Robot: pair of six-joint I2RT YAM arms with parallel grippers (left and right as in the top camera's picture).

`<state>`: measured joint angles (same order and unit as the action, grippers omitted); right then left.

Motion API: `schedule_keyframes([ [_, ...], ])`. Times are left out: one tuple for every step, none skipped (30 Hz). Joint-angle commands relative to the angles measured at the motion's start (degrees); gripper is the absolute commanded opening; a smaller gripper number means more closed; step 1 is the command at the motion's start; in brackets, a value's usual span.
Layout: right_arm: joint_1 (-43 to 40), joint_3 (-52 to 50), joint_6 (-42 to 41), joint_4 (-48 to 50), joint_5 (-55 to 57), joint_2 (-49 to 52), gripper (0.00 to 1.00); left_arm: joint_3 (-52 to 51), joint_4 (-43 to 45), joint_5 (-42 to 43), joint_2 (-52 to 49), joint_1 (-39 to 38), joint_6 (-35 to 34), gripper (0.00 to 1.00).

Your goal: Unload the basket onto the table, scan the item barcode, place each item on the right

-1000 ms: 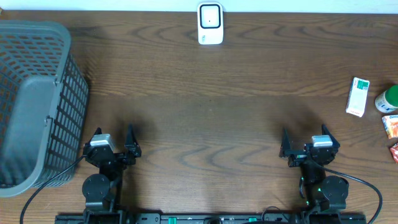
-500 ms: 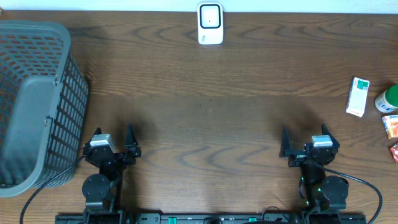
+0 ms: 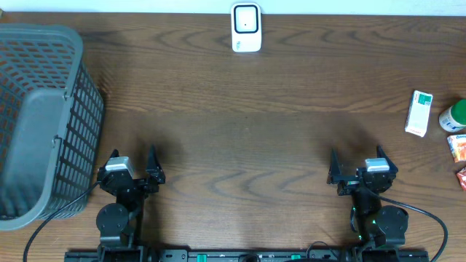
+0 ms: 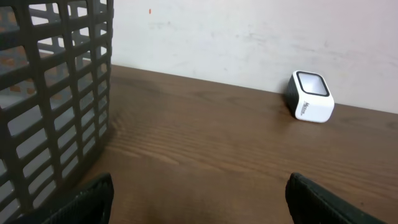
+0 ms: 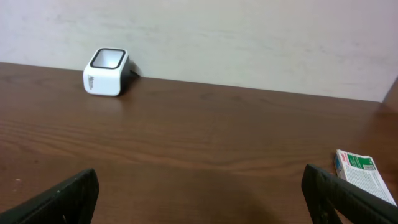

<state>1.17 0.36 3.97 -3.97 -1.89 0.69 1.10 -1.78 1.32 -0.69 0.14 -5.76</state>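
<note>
A white scanner (image 3: 246, 28) with a dark window stands at the table's far edge, seen also in the left wrist view as the scanner (image 4: 310, 96) and in the right wrist view as the scanner (image 5: 106, 72). Items lie at the right edge: a white-and-green box (image 3: 419, 113) (image 5: 360, 172), a green-capped bottle (image 3: 453, 116), an orange packet (image 3: 458, 147) and a red packet (image 3: 461, 177). My left gripper (image 3: 135, 161) (image 4: 199, 202) rests open and empty near the front left. My right gripper (image 3: 357, 164) (image 5: 202, 199) rests open and empty near the front right.
A large grey plastic basket (image 3: 40, 116) (image 4: 53, 93) stands at the left edge, close beside the left arm. The brown wooden table (image 3: 247, 138) spans the view, with a white wall behind the scanner.
</note>
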Motion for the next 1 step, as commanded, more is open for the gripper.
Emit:
schedule_keyframes([
  [-0.55,-0.04,-0.70,-0.28,0.31,-0.39,0.99,-0.87,-2.43,-2.01,-0.02,-0.28,0.61,0.86],
])
